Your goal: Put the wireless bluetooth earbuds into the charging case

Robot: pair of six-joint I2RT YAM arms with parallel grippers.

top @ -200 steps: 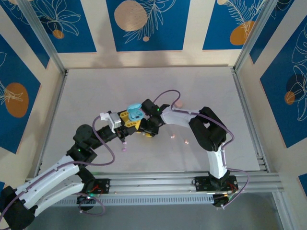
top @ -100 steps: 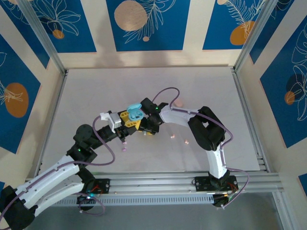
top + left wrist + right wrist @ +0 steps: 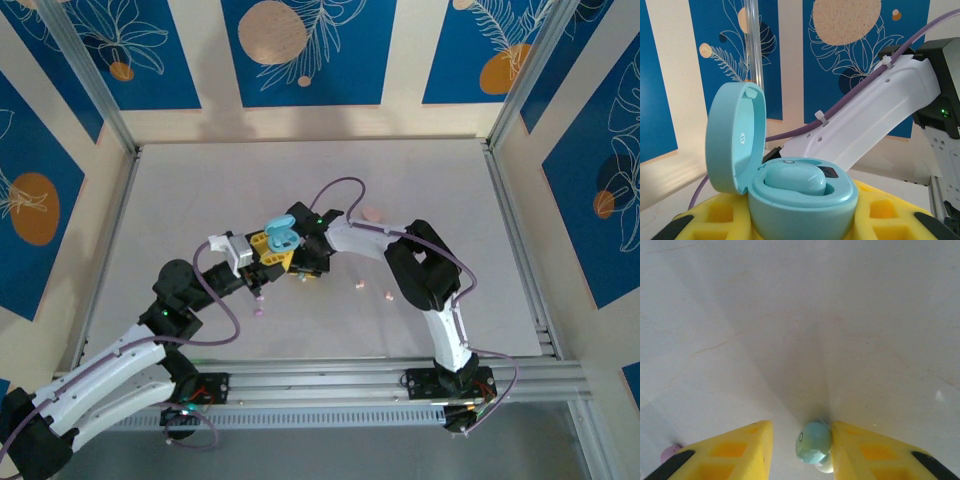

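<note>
Near the middle of the table [image 3: 200,200], the left gripper [image 3: 274,250] holds the light blue charging case [image 3: 802,202] raised off the surface. Its yellow fingers [image 3: 700,225] are pressed to either side of the base. The lid [image 3: 735,140] stands hinged open, and one seated earbud [image 3: 795,180] already fills a well.

Beside the case, down at the table surface, the right gripper [image 3: 802,452] straddles the loose light blue earbud [image 3: 813,441], which lies on the table between its pads [image 3: 867,450]. The jaws stand narrow but not closed. One pad sits at the bud's edge and a clear gap shows on the other side, so no grip is established. Something pale shows just under the bud; what it is cannot be told. A lilac earbud [image 3: 670,454] lies just outside the gripper's other finger. Two peach earbuds [image 3: 360,288] rest apart, toward the table's near right.

Step in hand, as judged: pick-up of the second blue bud. The bud is small, rounded and smooth, so it is likely to squirt out from flat pads. The jaws should be centred on it so that both pads meet it together, at its widest part, with light force. The bud must then be carried over the free well and set in at a matching attitude, with the case level and the lid clear.
</note>
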